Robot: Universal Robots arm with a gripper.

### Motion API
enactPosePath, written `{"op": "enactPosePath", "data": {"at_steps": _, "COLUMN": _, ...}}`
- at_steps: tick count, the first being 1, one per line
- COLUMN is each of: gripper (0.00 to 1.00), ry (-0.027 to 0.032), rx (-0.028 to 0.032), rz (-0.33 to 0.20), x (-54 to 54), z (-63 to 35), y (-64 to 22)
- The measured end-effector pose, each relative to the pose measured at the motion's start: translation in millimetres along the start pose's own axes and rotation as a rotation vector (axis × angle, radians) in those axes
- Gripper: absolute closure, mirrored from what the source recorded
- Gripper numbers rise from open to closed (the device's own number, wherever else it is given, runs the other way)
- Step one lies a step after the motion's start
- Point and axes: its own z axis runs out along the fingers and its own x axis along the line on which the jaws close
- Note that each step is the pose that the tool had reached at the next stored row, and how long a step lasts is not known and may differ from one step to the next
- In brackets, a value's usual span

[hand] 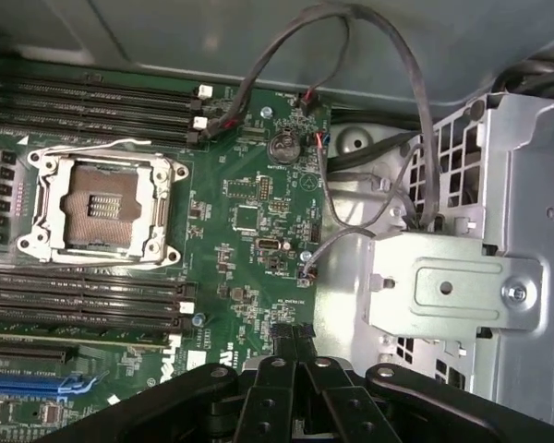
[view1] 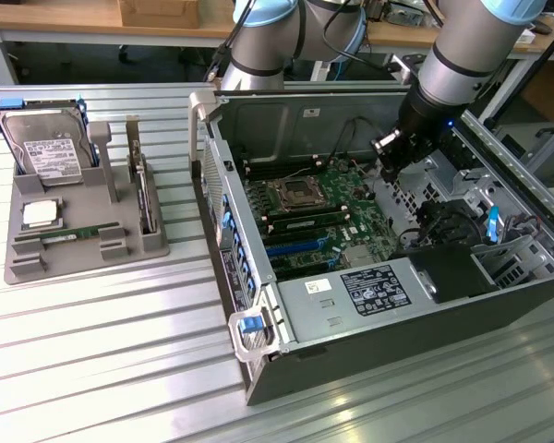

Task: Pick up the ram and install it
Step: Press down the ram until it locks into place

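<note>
Open computer case [view1: 369, 305] on the table [view1: 102, 369], motherboard [view1: 323, 212] lying inside it, holder tray [view1: 83, 217] on the table at the exterior view's left, ram [view1: 71, 236] lying in the tray's front slot, hard drive [view1: 48, 148] standing behind it, gripper [view1: 388, 166] above the motherboard

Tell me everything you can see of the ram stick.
The ram is a long, thin green board with a white label near one end. It lies flat in a slot at the front of the grey tray, just below the square silver chip, at the exterior view's left. Nothing grips it.
</note>
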Motion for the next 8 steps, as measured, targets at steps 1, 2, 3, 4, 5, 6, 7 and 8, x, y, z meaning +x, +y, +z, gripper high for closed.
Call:
{"op": "enactPosePath", "data": {"at_steps": 1, "gripper": 0.89, "ry": -0.0021, "rx": 0.0018, "rz": 0.020, "x": 0.0, "z": 0.1, "y": 0.0}}
{"op": "enactPosePath", "data": {"at_steps": 2, "gripper": 0.89, "ry": -0.0055, "rx": 0.0046, "rz": 0.052, "x": 0.0, "z": 0.2, "y": 0.0}}
{"op": "enactPosePath", "data": {"at_steps": 3, "gripper": 0.89, "ry": -0.0076, "rx": 0.0064, "rz": 0.071, "x": 0.0, "z": 0.2, "y": 0.0}}
{"op": "enactPosePath", "data": {"at_steps": 4, "gripper": 0.89, "ry": -0.0102, "rx": 0.0087, "rz": 0.096, "x": 0.0, "z": 0.4, "y": 0.0}}
{"op": "enactPosePath", "data": {"at_steps": 5, "gripper": 0.89, "ry": -0.0118, "rx": 0.0101, "rz": 0.112, "x": 0.0, "z": 0.4, "y": 0.0}}
{"op": "enactPosePath", "data": {"at_steps": 6, "gripper": 0.89, "ry": -0.0139, "rx": 0.0118, "rz": 0.131, "x": 0.0, "z": 0.5, "y": 0.0}}
{"op": "enactPosePath", "data": {"at_steps": 7, "gripper": 0.89, "ry": -0.0166, "rx": 0.0141, "rz": 0.156, "x": 0.1, "z": 0.6, "y": -0.1}}
{"op": "enactPosePath", "data": {"at_steps": 8, "gripper": 0.89, "ry": -0.0184, "rx": 0.0157, "rz": 0.173, "x": 0.1, "z": 0.6, "y": -0.1}}
